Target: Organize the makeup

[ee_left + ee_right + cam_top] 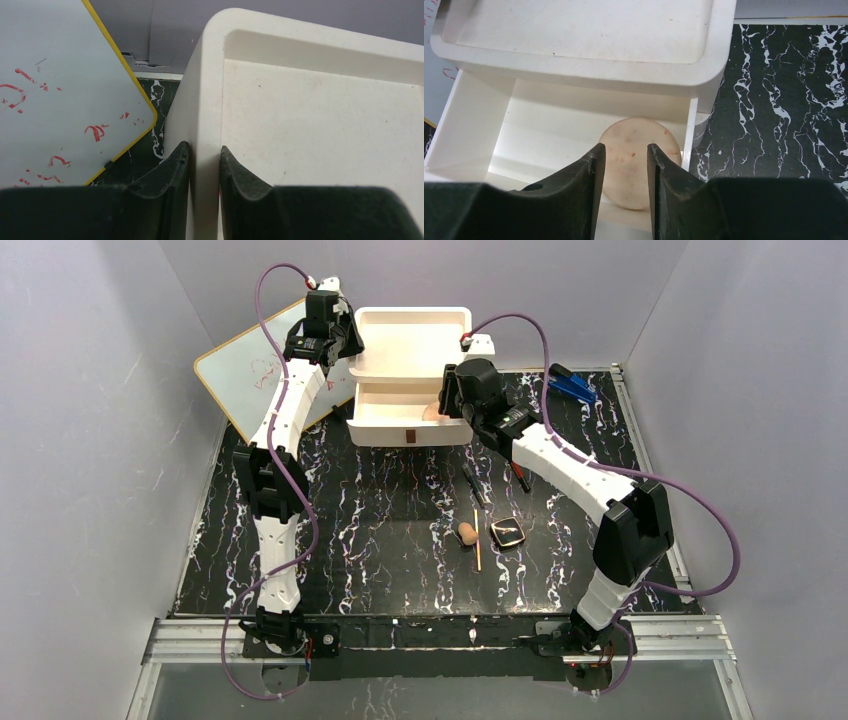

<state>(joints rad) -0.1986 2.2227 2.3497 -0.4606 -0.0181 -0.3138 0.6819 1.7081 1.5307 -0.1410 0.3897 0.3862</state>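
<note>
Black marbled table [380, 540] spreads beneath both arms. The right gripper [623, 165], fingers slightly apart and holding nothing, hangs over the open drawer [474, 125] of the white drawer box [410, 340]. The round pinkish-tan disc [639, 135] lies in that drawer, just under the fingertips. The left gripper [205, 165] pinches the box's left wall. The tan egg-shaped sponge [467, 533] lies well apart.

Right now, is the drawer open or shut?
Open: the drawer sticks out from under the white box, interior exposed, with the round disc inside.

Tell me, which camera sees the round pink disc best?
The right wrist view: the disc shows big and near, lying in the open drawer. The top view shows only a small sliver beside the right arm. The left wrist view misses it.
</note>
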